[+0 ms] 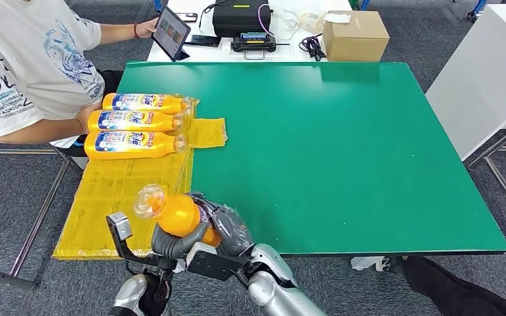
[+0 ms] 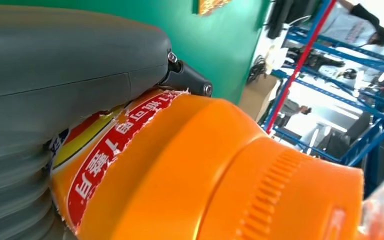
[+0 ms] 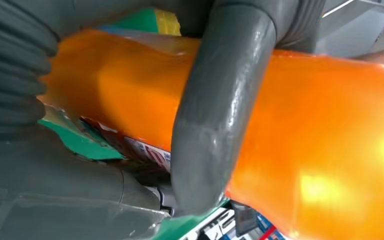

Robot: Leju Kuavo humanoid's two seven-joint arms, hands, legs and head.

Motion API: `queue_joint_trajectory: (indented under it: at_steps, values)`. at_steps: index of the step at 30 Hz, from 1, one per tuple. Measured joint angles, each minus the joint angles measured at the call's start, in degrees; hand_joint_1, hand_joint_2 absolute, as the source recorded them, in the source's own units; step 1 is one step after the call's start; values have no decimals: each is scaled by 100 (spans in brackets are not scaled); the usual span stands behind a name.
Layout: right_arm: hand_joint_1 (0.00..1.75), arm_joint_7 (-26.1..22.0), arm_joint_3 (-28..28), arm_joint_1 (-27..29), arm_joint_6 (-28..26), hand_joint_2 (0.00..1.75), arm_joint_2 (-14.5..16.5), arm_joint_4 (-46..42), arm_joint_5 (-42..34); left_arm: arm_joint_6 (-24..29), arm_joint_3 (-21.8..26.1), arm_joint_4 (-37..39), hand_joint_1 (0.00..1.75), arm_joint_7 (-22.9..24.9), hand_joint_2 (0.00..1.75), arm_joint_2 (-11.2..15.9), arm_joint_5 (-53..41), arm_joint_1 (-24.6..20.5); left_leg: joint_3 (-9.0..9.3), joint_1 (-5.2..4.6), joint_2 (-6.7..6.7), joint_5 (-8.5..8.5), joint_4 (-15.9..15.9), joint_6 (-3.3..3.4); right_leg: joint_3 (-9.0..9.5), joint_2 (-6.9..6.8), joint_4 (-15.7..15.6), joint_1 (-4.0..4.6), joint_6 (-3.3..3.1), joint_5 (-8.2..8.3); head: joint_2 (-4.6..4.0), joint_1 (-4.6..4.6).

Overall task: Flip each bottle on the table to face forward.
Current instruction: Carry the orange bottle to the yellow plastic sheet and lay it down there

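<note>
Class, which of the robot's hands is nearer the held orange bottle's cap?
Left. The left hand grips the bottle just below its cap; the right hand wraps the body farther down.

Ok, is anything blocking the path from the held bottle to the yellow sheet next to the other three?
Nothing visible. Both the left hand and right hand grip the held bottle over the yellow sheet; bare sheet lies between it and the three bottles.
</note>
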Motion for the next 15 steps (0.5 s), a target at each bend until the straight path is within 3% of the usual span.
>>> queue_joint_trajectory:
  at_steps: [15]
  values:
    - [0, 100, -105, 387, -103, 0, -126, -960, -99, 487, -7, -246, 175, -168, 175, -141, -150, -6, -1, -1, -2, 0, 0, 0, 1, -1, 0, -1, 0, 0, 0, 1]
